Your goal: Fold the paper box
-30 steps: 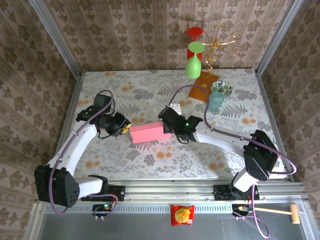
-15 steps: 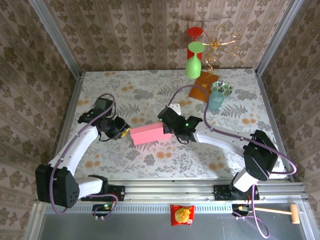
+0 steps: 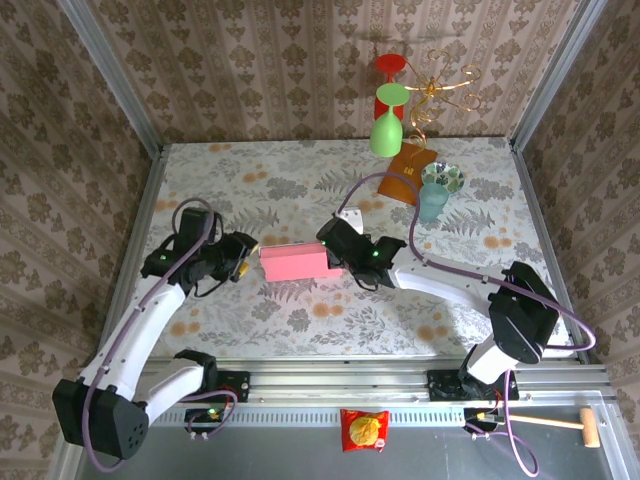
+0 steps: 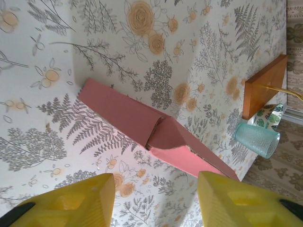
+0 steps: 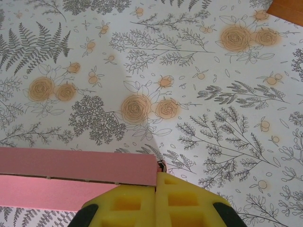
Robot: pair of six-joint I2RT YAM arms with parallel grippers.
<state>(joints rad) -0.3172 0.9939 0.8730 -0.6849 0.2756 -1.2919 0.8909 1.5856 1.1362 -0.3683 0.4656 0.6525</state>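
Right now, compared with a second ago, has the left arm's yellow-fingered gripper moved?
Yes. The left gripper has drawn back slightly leftward, toward the table's left metal rail, away from the pink cardboard box.

A: Right wrist view. The paper box (image 5: 75,170) runs off the left edge. Its right end goes behind the closed right gripper (image 5: 157,182); pinched or merely touching, cannot tell.
B: Noted. Brown packet (image 5: 289,8): one corner only, the rest is cut by the top edge.
A: Left wrist view. Left gripper (image 4: 155,184): both yellow fingers (image 4: 71,203) are cut by the bottom edge. The bowl (image 4: 271,116) is half behind the cup (image 4: 255,139).
B: Top view. Snack bag (image 3: 364,430): print too small to read.
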